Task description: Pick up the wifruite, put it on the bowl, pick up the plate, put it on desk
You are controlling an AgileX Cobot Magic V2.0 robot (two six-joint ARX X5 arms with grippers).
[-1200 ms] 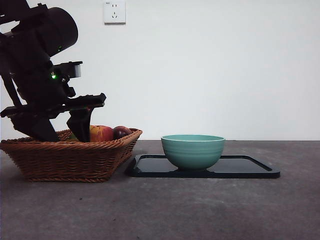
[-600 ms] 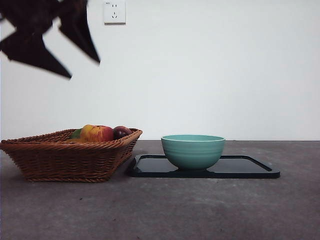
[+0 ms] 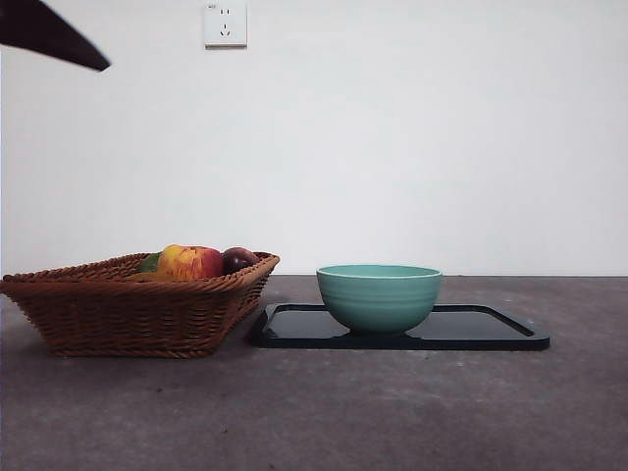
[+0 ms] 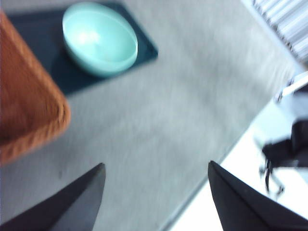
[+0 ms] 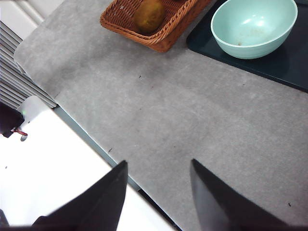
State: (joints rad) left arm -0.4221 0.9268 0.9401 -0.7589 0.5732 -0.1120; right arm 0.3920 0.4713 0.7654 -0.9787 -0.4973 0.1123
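Because the left gripper point(image 4: 154, 192) hangs wide open and empty, well clear of the small orange-brown wifruite point(image 5: 148, 15) in the woven wicker basket point(image 3: 137, 304), a regrasp could nudge neighbouring fruit; the right gripper point(image 5: 156, 187) waits open, empty.

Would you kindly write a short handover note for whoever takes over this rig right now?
Left gripper: open, empty, raised high above the desk.
Right gripper: open, empty, waiting high over the desk's near edge.
Wifruite: lying in the wicker basket, already released.
Bowl: empty, standing on the black tray beside the basket.
Done: wifruite put in the basket, judging by how things lie.
Left: do the plate step.
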